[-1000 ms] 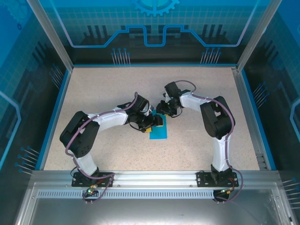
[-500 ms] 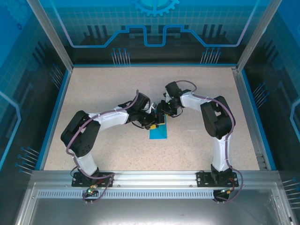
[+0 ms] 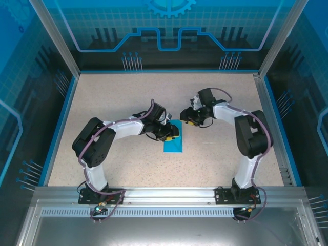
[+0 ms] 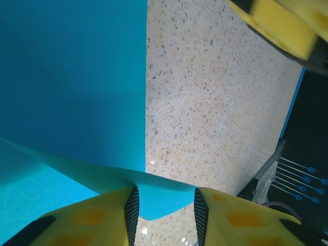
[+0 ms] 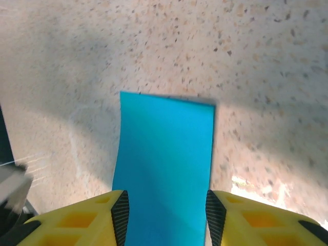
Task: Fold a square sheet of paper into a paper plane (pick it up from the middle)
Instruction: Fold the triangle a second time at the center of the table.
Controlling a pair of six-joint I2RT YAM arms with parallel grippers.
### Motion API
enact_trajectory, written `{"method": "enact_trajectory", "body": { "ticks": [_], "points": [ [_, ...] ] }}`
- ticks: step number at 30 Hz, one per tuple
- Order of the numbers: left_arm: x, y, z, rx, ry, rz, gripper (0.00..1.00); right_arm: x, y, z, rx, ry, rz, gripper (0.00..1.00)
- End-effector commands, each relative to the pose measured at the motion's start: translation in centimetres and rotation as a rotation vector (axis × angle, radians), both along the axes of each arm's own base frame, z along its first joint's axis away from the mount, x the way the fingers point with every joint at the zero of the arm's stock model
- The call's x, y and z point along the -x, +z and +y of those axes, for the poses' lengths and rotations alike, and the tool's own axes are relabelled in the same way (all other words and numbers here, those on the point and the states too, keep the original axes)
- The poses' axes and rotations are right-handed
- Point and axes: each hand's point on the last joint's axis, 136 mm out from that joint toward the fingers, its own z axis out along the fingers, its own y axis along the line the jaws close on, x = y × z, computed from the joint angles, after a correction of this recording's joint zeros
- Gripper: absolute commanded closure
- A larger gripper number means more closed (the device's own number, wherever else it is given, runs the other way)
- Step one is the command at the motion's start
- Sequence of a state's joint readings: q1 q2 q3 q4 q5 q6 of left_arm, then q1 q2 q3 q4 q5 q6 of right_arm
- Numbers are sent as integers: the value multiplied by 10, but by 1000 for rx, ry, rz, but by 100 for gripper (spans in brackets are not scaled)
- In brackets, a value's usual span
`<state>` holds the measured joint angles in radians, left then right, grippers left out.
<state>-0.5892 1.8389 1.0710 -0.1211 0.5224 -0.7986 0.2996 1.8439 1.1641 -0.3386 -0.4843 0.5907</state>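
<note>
One thin turquoise-blue paper sheet [image 3: 173, 146], folded into a narrow rectangle, is found near the middle of the speckled beige tabletop [image 3: 113, 97], with its long sides running near to far.

The left gripper [image 3: 171, 134] is set low over the middle of the sheet's width. In the left wrist view a raised flap of the sheet is seen lying in the gap of the left gripper [image 4: 165, 199]. Its yellow fingers [image 4: 97, 221] are held apart, and no firm pinch is shown.

The right gripper [image 3: 187, 117] is held just beside the sheet's far end. Its fingers [image 5: 77, 221] are spread and empty, and the sheet is framed between them.

Handling, as judged:
- The sheet is taken to be very light, limp and slippery on the tabletop.
- It is likely to be creased or torn easily.
- Hold is best taken on the lifted flap, near the middle of its edge, with light pressure while the lower layer is kept flat.

Room: the sheet is well apart from the blue raised rim [image 3: 62, 123] on every side, and open tabletop is available all round. The two grippers are crowded near each other over the sheet's far half, so sideways moves there are judged tight.
</note>
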Motion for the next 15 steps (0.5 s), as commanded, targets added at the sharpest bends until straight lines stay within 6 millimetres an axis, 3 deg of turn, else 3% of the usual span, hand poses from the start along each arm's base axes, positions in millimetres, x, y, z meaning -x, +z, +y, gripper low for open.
{"method": "enact_trajectory", "body": {
  "ticks": [1,8,15],
  "points": [
    [-9,0,-3,-5,7,-24,66,27,16,2,-37,90,-46,53],
    [-13,-6,-2,-20,21,-19,72,74,13,0,-18,149,-31,55],
    [-13,-7,2,-38,36,-21,74,89,-4,20,0,230,15,58]
  ]
}}
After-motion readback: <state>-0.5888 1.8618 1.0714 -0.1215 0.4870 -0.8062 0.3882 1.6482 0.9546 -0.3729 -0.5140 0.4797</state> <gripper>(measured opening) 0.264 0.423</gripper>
